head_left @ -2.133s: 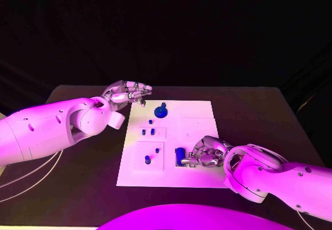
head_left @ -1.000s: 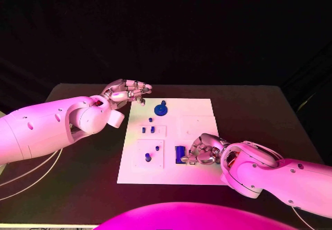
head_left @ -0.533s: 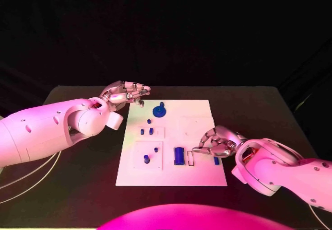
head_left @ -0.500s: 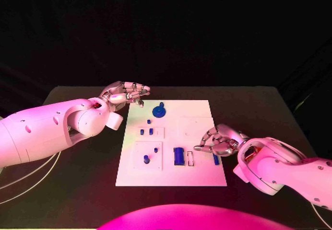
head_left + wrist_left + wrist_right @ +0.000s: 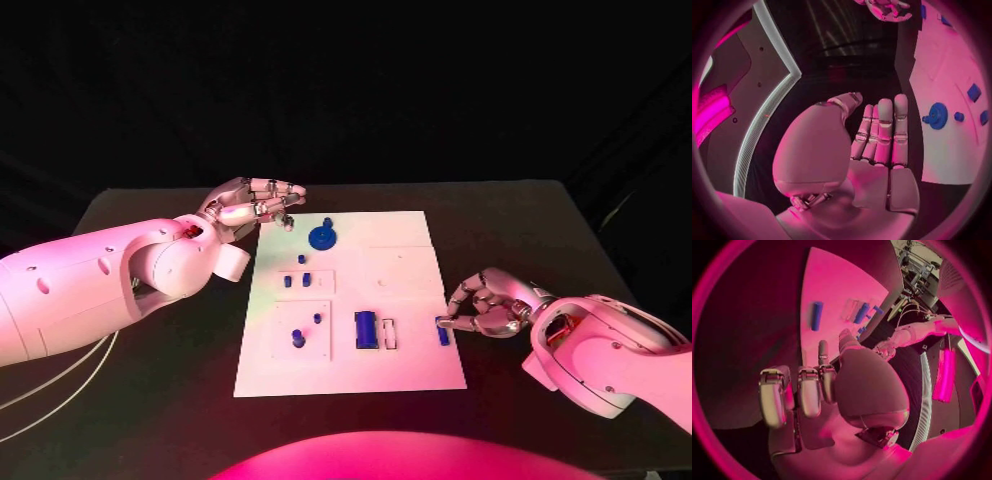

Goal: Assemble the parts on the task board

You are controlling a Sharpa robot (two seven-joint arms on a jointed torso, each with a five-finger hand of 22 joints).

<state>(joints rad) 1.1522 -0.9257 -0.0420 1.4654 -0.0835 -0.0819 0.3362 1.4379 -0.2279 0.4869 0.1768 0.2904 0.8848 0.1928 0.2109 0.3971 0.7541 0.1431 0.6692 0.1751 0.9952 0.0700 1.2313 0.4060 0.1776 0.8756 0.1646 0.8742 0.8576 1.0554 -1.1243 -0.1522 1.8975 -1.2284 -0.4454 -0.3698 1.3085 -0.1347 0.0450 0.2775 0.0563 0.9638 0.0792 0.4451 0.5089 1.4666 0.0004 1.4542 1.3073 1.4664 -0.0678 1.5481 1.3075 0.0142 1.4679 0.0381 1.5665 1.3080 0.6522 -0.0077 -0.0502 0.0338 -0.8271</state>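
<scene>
On my feed the task board [image 5: 408,290] sits mid-table [image 5: 534,220], long side running 12 to 6. My right robot hand [image 5: 490,305] is off the board's 3 o'clock edge with fingers curled in and nothing in them that I can see. Just beside its fingertips, a small blue bar [image 5: 443,331] lies flat near the board's right edge. The bigger blue block [image 5: 366,329] stands further in, next to a pale slot. My left robot hand [image 5: 254,204] hovers at the board's 11 o'clock corner, fingers loosely bent, empty, near the round blue knob [image 5: 323,237]. A few small blue pegs [image 5: 306,279] sit left of center.
</scene>
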